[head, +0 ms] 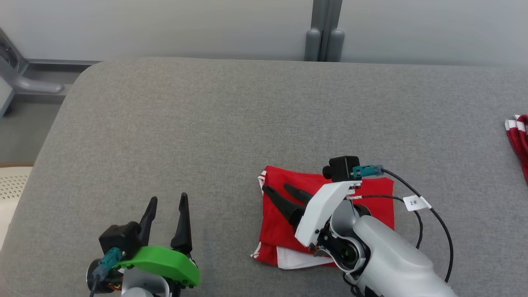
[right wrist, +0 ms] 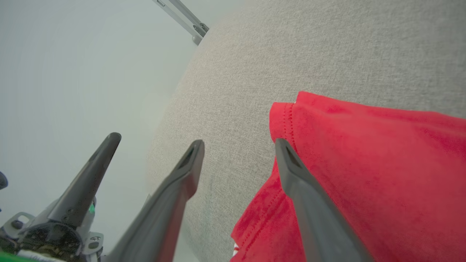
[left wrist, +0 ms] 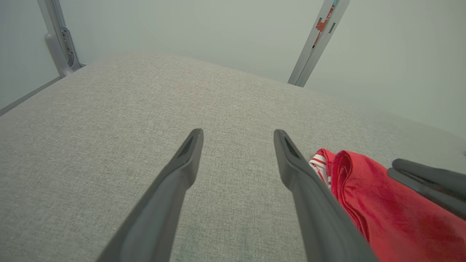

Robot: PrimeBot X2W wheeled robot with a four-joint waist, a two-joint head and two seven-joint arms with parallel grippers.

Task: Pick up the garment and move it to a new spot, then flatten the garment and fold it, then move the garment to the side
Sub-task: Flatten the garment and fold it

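Right tool (head: 274, 186) is closest in, fingers spread wide and gripping nothing, hanging over the left end of the folded red garment (head: 274, 233). The garment lies flat near the front edge of the grey desk (head: 206, 123), right of middle. It's slightly longer left-to-right, with the striped trim pointing left. Left tool (head: 168, 197), also wide open and empty, sits well apart to its left.

surface: grey fabric table (head: 206, 123) | on it: folded red garment (head: 275, 236) | right edge: striped cloth (head: 520, 142)
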